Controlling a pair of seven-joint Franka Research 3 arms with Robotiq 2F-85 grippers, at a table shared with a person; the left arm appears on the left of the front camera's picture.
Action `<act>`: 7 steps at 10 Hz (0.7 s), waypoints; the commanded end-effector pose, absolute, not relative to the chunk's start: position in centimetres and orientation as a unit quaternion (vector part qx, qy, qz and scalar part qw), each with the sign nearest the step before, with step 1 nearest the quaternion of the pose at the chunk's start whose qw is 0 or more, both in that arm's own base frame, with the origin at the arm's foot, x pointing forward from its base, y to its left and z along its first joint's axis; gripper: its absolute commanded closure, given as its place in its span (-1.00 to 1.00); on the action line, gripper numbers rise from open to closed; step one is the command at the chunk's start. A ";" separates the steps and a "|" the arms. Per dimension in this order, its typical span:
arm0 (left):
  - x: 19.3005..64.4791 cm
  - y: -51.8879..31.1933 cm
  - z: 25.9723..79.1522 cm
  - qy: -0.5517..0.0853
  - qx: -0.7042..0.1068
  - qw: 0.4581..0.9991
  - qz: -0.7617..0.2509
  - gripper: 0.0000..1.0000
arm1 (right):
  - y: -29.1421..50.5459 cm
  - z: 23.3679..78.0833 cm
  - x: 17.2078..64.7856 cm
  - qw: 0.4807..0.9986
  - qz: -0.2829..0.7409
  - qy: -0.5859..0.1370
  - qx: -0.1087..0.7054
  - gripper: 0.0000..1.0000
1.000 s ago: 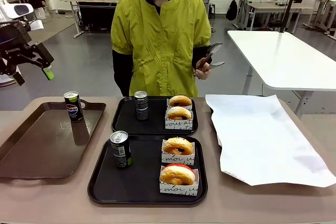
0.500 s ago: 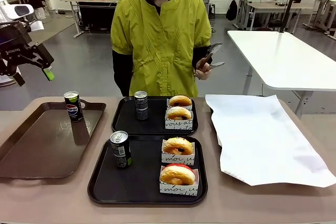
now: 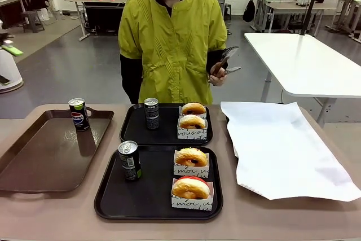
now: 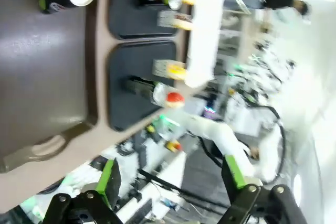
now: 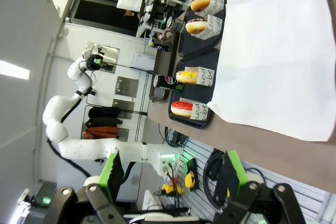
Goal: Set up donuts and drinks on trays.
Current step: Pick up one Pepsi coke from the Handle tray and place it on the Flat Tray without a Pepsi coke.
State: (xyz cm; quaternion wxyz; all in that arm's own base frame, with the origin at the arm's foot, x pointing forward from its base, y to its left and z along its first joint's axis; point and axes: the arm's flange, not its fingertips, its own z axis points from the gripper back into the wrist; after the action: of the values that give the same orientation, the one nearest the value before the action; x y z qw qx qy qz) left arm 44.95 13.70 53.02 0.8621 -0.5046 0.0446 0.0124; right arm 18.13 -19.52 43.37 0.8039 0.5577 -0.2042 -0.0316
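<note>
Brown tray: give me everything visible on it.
The brown tray is a wood-coloured rectangle with rounded corners, a raised rim and a handle cut-out at its far end. It looks like smooth, glossy plastic that faintly reflects what stands on it. It lies flat on the table's left side, beside the two black trays without clearly touching them. One upright Pepsi can stands in its far right corner; the rest of its surface is bare.

"pepsi" on the soda can point(image 3: 78, 114) on the brown tray point(image 3: 34, 156); black script on the donut holders point(image 3: 192, 201)
</note>
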 end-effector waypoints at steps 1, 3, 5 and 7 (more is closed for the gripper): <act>45.7 16.0 50.3 0.053 -0.556 0.830 -0.014 -1.00 | -19.5 43.5 18.4 0.795 -0.027 -0.215 0.567 -1.00; 44.8 17.8 47.1 0.054 -0.576 0.815 -0.039 -1.00 | -19.5 43.5 18.4 0.795 -0.027 -0.215 0.567 -1.00; 43.9 18.8 45.1 0.058 -0.590 0.804 -0.045 -1.00 | -19.5 43.5 18.4 0.795 -0.027 -0.215 0.567 -1.00; 43.1 19.1 45.5 0.030 -0.602 0.797 -0.036 -1.00 | -19.5 43.5 18.4 0.795 -0.027 -0.215 0.567 -1.00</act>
State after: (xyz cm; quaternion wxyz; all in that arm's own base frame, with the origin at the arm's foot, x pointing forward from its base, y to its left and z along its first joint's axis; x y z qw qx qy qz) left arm 43.83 19.13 44.86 0.8033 -0.5927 0.0491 -0.0330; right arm 18.13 -19.52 43.37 0.8039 0.5578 -0.2041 -0.0316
